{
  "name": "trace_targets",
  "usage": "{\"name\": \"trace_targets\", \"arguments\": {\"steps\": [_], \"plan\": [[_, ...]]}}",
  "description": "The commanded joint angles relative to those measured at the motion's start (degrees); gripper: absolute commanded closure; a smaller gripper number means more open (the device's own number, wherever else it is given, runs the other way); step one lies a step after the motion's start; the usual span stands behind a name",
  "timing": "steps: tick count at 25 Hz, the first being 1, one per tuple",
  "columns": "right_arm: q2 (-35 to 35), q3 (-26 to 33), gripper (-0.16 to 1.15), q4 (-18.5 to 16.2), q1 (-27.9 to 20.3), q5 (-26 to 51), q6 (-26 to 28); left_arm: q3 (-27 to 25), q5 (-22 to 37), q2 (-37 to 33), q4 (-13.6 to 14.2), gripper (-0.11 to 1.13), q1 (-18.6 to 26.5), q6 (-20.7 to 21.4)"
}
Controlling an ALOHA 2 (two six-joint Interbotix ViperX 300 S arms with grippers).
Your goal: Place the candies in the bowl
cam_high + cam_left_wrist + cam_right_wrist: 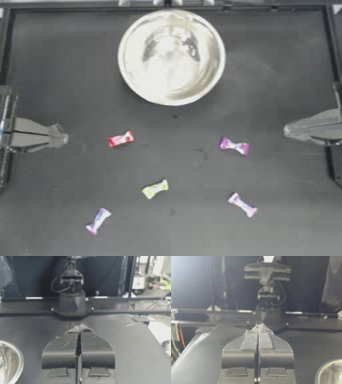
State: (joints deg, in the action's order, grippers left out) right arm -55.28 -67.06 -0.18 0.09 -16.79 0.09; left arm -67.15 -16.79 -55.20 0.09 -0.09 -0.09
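The left gripper [61,136] waits drawn back at the left edge of the dark table [60,70], its jaws pressed together on nothing, as its own wrist view shows. Nearest to it lies the red candy [121,139], on the bare tabletop and well short of the bowl. Below and nearer the front edge sits a white-and-pink candy [97,221], then the yellow-green candy [155,189] towards the middle. The silver bowl [172,57] stands at the far middle of the table, holding no candy so far as its shiny inside lets one tell. Further right come the purple candy [234,146] and the second white-and-pink candy [242,205]. The right gripper [288,130] is parked at the right edge, likewise clamped shut and empty.

All five candies lie outside the bowl, so the task looks to be at its very start, with no pick yet begun. A sensible first move would be for the left gripper to part its jaws, reach over the red candy and close across its wrapped middle; the right arm has the purple one closest.

The candies lie well apart from one another, so none crowds a grasp. Nothing stands between them and the bowl. The wrappers lie flat and small, so the jaws would likely need to come right down to the tabletop.
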Motion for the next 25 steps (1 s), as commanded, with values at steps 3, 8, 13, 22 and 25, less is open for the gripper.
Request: {"name": "trace_targets", "arguments": {"steps": [3, 8, 13, 22, 25], "plan": [[0.44, -0.79, 0.99, 0.09, -0.09, -0.88, 0.18, 0.88, 0.62, -1.14, -0.18, 0.96, 0.26, 0.44], [0.09, -0.88, 0.87, -0.26, -0.09, -0.97, -0.09, 1.14, 1.67, -1.14, -0.18, 0.93, 0.18, 0.44], [-0.09, -0.88, 0.57, -0.26, -0.09, -1.14, -0.53, 1.49, 1.76, -0.97, -0.26, 0.56, 0.44, 0.44], [-0.18, -0.97, -0.02, -0.09, -0.09, -1.49, -0.35, 2.90, 5.62, -0.97, -0.18, 0.04, 1.76, 0.53], [-0.09, -1.05, -0.01, 0.09, -0.09, -1.41, -0.35, 5.27, 11.34, -0.44, -0.18, -0.01, 4.22, 0.44]]}}
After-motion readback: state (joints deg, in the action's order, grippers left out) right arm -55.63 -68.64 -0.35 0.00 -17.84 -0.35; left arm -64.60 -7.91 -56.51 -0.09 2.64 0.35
